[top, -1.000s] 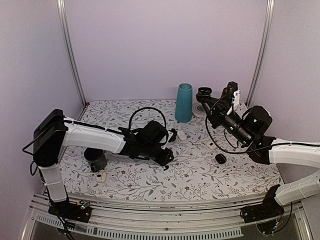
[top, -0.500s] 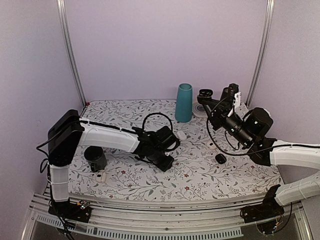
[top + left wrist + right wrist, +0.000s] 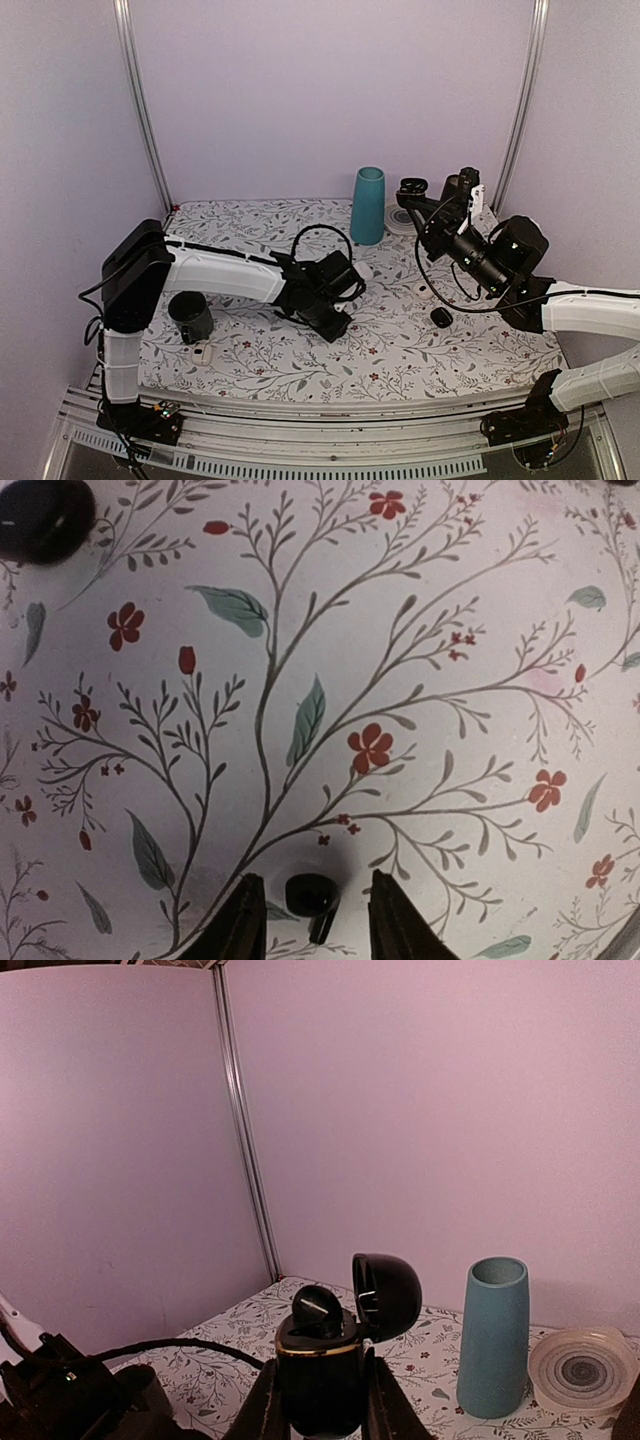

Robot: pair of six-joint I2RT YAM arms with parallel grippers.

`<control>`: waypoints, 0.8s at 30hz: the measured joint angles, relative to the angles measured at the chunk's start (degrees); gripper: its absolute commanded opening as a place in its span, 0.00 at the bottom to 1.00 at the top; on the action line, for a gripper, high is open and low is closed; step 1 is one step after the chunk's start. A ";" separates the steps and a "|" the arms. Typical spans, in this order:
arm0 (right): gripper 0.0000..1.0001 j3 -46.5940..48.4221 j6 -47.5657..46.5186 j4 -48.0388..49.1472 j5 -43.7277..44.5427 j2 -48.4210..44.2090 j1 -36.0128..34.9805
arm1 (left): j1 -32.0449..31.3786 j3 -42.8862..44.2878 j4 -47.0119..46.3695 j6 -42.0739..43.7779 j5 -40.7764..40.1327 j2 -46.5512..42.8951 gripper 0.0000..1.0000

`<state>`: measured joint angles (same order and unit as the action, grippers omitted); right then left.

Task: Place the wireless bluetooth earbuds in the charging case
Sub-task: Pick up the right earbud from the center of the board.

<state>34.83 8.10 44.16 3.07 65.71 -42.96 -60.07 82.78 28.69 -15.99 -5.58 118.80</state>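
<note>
Lilac booth walls, floral cloth (image 3: 260, 225) on the table. 1 loose earbud (image 3: 310, 892) lies on the cloth near mid-table, a tiny black bean. It sits between the tips of the left gripper (image 3: 315, 925), whose fingers are apart with cloth showing on both sides of the bud, so nothing is clamped yet.

The other, seated earbud (image 3: 316, 1310) is already in the charging case (image 3: 320, 1365), lid (image 3: 388, 1295) hinged up. The case is pinched upright in the right gripper (image 3: 318, 1400), held high over the right rear of the table, well apart from the left arm. Teal vase (image 3: 368, 205) stands behind, and a black pod (image 3: 441, 317) lies on the cloth under the right arm.

Step in hand looks like picking up bud 2 of 2. To do it well:
- centre the bud between the pads before closing, since it looks slightly nearer the left finger
- go low enough to catch its body, not skim the top
- close slowly, as a glossy rounded bud will likely squirt out
- keep the case level and the lid open so the seated bud stays put
- note the bud's orientation, because the empty socket will only take it 1 way
</note>
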 measured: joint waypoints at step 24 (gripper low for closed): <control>0.03 0.00 0.00 -0.02 0.00 -0.20 0.02 | -0.20 0.76 0.79 1.70 -0.72 2.34 0.29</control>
<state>34.83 8.10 44.14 3.07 65.52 -42.94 -60.27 83.55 29.47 -14.28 -6.31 121.14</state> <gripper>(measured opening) 0.196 0.258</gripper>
